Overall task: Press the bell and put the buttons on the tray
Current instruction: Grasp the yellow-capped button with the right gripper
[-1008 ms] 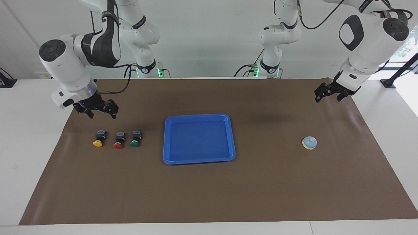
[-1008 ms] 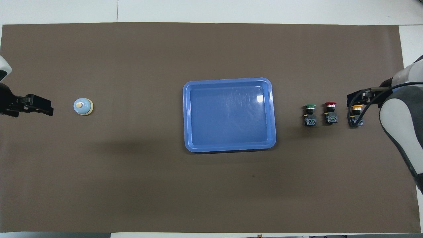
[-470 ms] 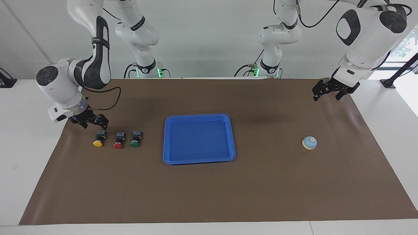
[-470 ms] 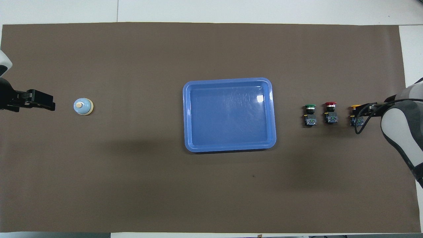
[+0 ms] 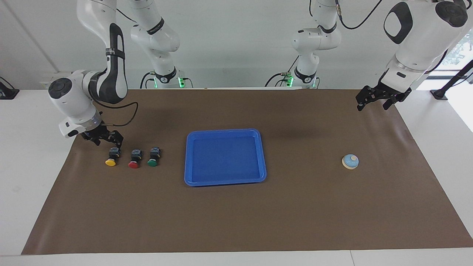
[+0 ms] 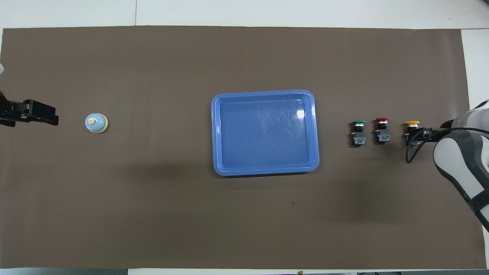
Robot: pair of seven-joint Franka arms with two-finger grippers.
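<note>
Spread right gripper (image 5: 108,139) low beside yellow button (image 5: 112,156): probably light, rigid; best pinched at black body.

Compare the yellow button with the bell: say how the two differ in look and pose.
The yellow button has a black blocky body with a flat yellow cap; the bell is a light-blue dome on a cream base ring with a cream knob.
The yellow button lies on its side, cap pointing away from the robots; the bell stands upright.
The yellow button is at the right arm's end of the table, the bell at the left arm's end.
Both rest on the brown mat, outside the tray.
</note>
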